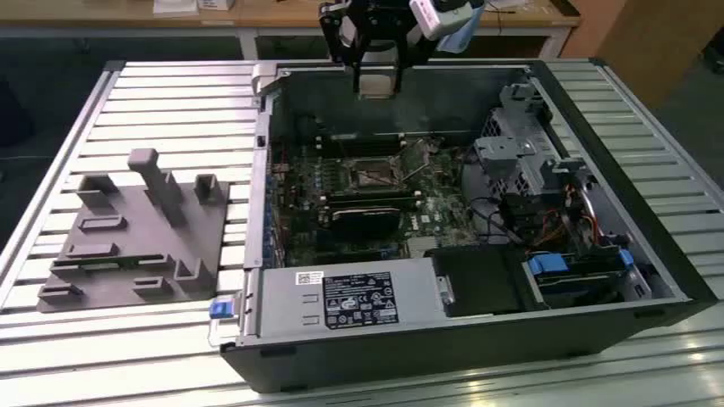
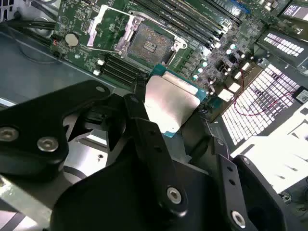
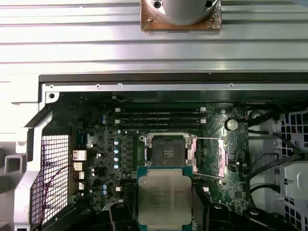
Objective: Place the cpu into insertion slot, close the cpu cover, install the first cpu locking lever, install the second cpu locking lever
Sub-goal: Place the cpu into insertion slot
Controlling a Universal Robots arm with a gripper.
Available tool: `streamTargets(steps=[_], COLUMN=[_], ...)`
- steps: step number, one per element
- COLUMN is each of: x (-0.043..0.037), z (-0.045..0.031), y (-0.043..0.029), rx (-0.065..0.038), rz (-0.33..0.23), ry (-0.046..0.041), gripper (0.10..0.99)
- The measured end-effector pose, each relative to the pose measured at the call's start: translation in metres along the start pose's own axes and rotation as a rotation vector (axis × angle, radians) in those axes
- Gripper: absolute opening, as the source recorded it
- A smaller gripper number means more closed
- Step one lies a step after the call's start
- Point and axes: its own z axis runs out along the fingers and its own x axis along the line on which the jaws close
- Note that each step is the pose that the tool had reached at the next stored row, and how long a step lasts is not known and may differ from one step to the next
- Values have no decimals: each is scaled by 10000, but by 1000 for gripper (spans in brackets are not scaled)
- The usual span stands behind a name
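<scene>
My gripper (image 1: 379, 83) hangs over the board inside the open computer case (image 1: 260, 280), shut on the cpu (image 3: 165, 195). The cpu (image 2: 171, 103) is a flat square chip with a dull metallic top, pinched by its edges between the black fingers (image 2: 144, 125). The insertion slot (image 3: 167, 151) lies open and bare on the green board, a short way ahead of the chip. It is also seen in the exterior view (image 1: 374, 174) and the second wrist view (image 2: 150, 44). The cpu cover (image 3: 208, 156) is swung open beside the slot, with thin wire levers (image 3: 207, 139) raised by it.
A black rectangular card (image 1: 364, 219) sits on the near side of the slot, and memory slots (image 3: 159, 113) on its far side. A power supply (image 1: 351, 301) fills the case's near end. Drive bays and cables (image 1: 543, 178) crowd the exterior view's right. A grey fixture block (image 1: 136, 229) rests on the slatted table.
</scene>
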Motion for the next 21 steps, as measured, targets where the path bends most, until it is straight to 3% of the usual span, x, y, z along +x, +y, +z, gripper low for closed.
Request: streamTargets(steps=[21], x=[-1], z=[66], y=[-6], rx=[1], rz=[0], ry=[0], gripper=[541])
